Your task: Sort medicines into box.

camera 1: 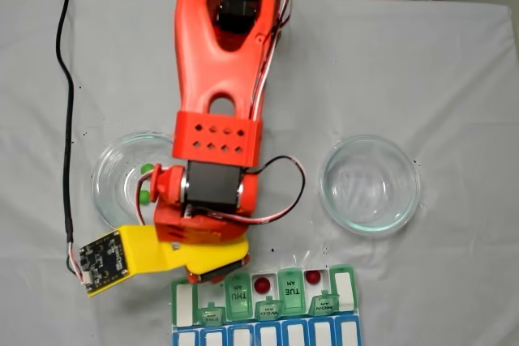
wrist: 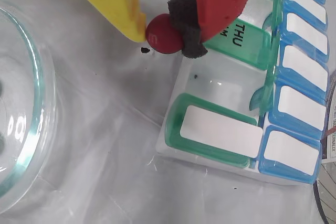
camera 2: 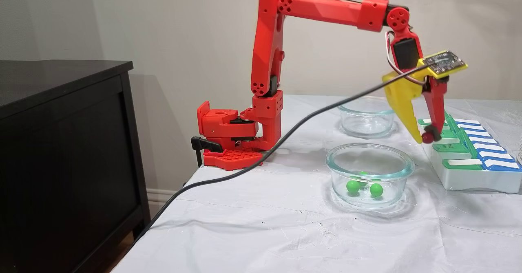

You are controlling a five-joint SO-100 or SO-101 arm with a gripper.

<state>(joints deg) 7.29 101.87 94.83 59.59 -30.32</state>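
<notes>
**On a white-clothed table, a red arm holds a red ball beside the pill box**

Across the table lies a wrinkled white cloth (camera 2: 253,224) with a few black specks on it. Behind it stands a plain pale wall, and a dark cabinet (camera 2: 61,150) sits beside the table's edge. A black cable (camera 2: 285,138) trails over the cloth.

The arm (camera 2: 269,61) reaches over to the pill box (camera 2: 469,175), which rests on the cloth with green lids and a blue row. Its claw (wrist: 165,30), one yellow finger and one red finger with a black foam pad, is closed on a dark red ball (wrist: 164,34), held just above the cloth beside the box's edge. Two more red balls (camera 1: 262,285) lie in open compartments.

Near the box stand two glass bowls. The nearer bowl (camera 2: 369,175) holds green balls (camera 2: 352,186); the other bowl (camera 2: 367,120) looks clear.
</notes>
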